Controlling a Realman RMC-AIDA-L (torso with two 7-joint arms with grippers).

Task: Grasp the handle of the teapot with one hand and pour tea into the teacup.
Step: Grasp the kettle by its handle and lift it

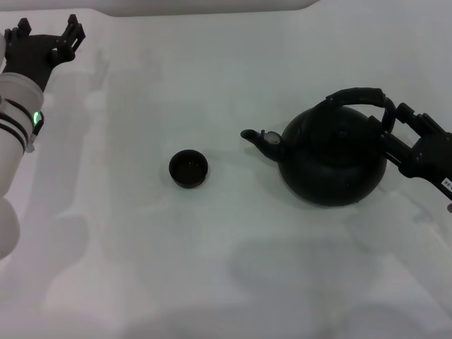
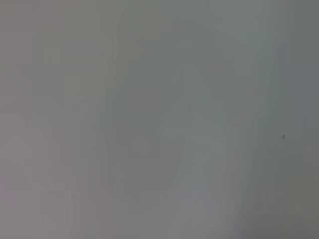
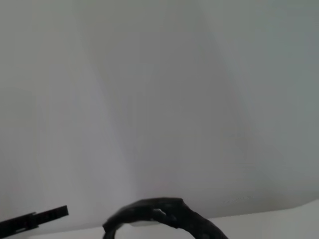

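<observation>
The head camera looked down on the white table [image 1: 233, 282] from above, with the teapot [image 1: 332, 159] on the right. The right wrist camera sat close behind the handle [image 3: 159, 214], sharing it with the head view. The left wrist camera faced the blank grey backdrop beyond the table.

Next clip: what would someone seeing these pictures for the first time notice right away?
The large round matte black teapot dominates the right side of the white table, its short spout pointing toward the small black handleless teacup at centre. The right gripper sits at the right end of the teapot's black arched handle. The left gripper is parked at the far left corner.
</observation>
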